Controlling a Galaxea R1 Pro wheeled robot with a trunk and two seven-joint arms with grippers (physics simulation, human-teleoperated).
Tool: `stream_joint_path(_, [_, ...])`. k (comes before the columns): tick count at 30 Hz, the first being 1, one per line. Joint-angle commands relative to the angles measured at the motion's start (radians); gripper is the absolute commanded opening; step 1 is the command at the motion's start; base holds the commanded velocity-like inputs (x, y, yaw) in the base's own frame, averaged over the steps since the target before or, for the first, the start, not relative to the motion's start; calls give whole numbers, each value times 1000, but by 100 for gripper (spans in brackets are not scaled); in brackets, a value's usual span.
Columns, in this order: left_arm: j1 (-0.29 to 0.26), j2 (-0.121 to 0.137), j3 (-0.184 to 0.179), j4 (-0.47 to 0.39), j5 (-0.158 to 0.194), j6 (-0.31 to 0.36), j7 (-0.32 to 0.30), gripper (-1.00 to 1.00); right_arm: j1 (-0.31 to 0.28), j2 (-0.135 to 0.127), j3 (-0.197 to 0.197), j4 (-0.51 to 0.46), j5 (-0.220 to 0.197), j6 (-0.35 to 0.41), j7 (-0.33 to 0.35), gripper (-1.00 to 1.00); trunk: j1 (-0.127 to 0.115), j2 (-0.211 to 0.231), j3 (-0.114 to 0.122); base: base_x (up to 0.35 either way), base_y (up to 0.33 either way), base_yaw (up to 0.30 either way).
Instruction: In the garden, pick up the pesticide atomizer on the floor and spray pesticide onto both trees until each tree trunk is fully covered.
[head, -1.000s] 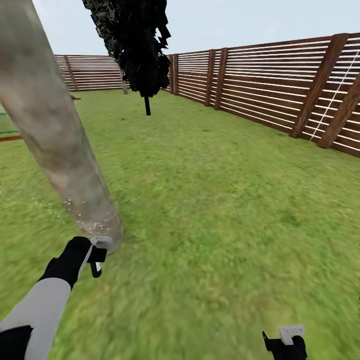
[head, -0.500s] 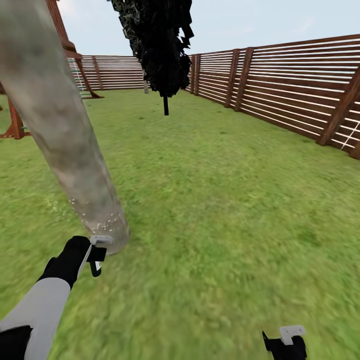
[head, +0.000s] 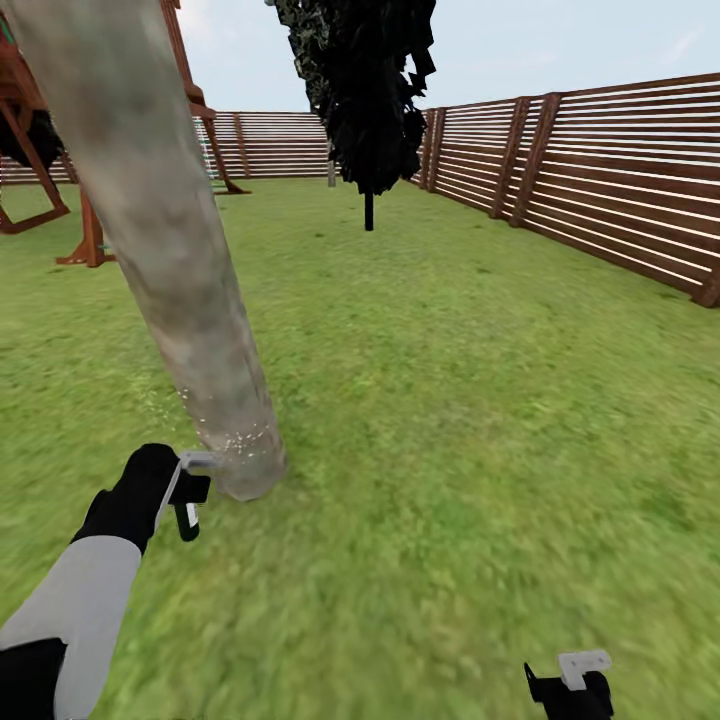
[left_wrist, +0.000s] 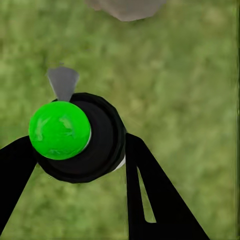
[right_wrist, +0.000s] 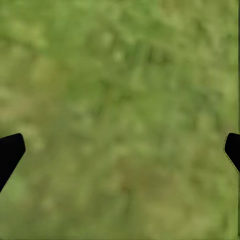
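A thick, mottled grey-brown tree trunk (head: 170, 240) leans across the left of the head view, and white pesticide specks (head: 228, 440) dot its foot. My left gripper (head: 186, 480) hangs just left of that foot, shut on the pesticide atomizer (head: 196, 490). In the left wrist view the atomizer (left_wrist: 100, 145) is a black round body with a bright green ball on top. Its grey nozzle (left_wrist: 63, 82) points at the trunk's base (left_wrist: 127, 7), and the black fingers (left_wrist: 145, 190) sit on either side. My right gripper (head: 575, 675) is low at the bottom right, open (right_wrist: 120, 150) over bare grass.
A brown slatted fence (head: 600, 190) runs along the right and far side of the lawn (head: 480, 380). A dark-leaved tree on a thin stem (head: 368, 100) stands far ahead. A wooden play frame (head: 90, 220) stands at the far left. Open grass lies right of the trunk.
The whole picture has shifted right, so the camera has turned left; the play frame has come into view. My left gripper stays by the trunk's foot with the atomizer, the right unchanged.
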Motion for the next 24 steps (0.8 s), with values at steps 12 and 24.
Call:
stream_joint_path(12, [-27, 6, -2, -13, -7, 8, 0, -100, 0, -2, 0, 0, 0, 0, 0, 100, 0, 0, 0, 173, -218, 3])
stream_joint_path(24, [-27, -1, -2, -14, -6, 8, 0, -100, 0, -2, 0, 0, 0, 0, 0, 100, 0, 0, 0, 53, -138, 237])
